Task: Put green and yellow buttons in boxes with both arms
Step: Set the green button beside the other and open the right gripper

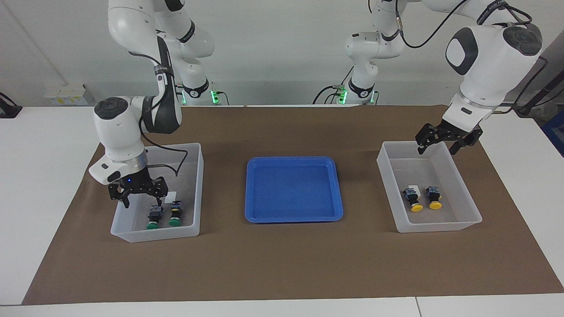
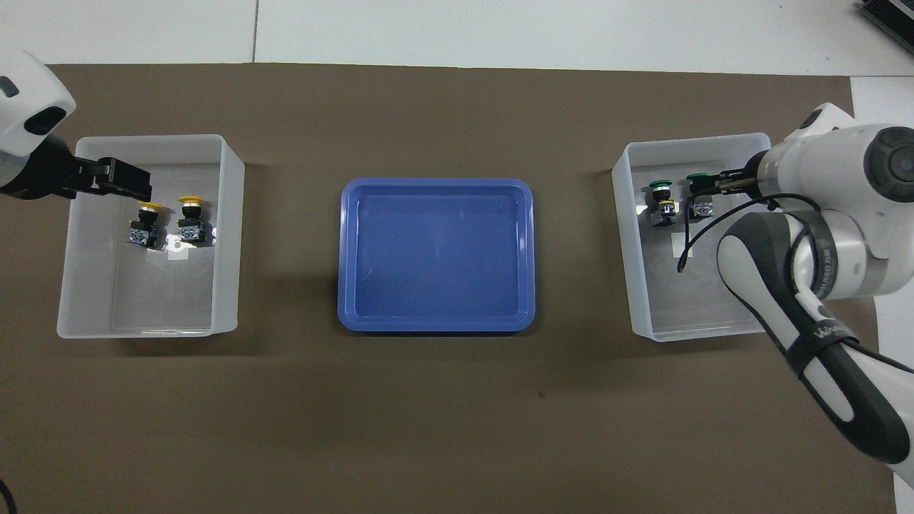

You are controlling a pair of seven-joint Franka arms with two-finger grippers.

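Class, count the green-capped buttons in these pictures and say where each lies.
2. Both green buttons lie side by side in the box at the right arm's end, under the open right gripper. None seems hidden.

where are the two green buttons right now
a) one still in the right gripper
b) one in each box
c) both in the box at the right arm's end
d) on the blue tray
c: both green buttons lie side by side in the box at the right arm's end of the table, and the right gripper hangs open above them, holding nothing.
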